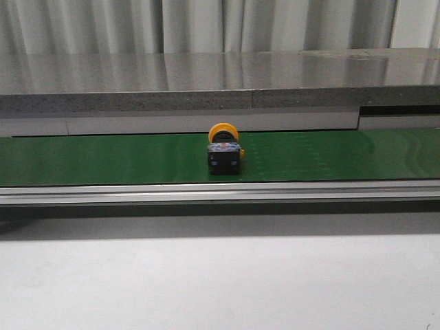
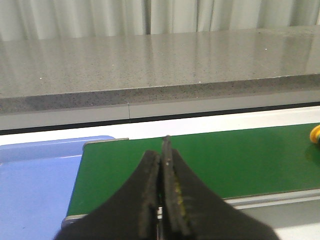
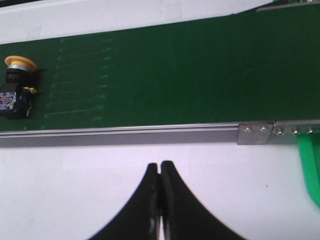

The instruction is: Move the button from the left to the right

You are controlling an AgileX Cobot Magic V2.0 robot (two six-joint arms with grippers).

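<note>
The button [image 1: 224, 150] lies on the green belt [image 1: 103, 158] near the middle of the front view, its yellow-orange cap pointing away and its black body toward me. The right wrist view shows the button [image 3: 17, 87] at its left edge, well apart from my right gripper [image 3: 160, 165], which is shut and empty over the white table. My left gripper [image 2: 162, 147] is shut with nothing in it, over the belt's end [image 2: 240, 160]; only a yellow sliver of the button [image 2: 315, 135] shows at that view's edge. Neither gripper appears in the front view.
A metal rail [image 1: 220, 191] runs along the belt's near edge, with a bracket [image 3: 255, 134] on it. A grey stone ledge [image 1: 206, 82] stands behind the belt. A blue tray [image 2: 35, 185] lies past the belt's left end. A green strap [image 3: 311, 165] hangs by the rail.
</note>
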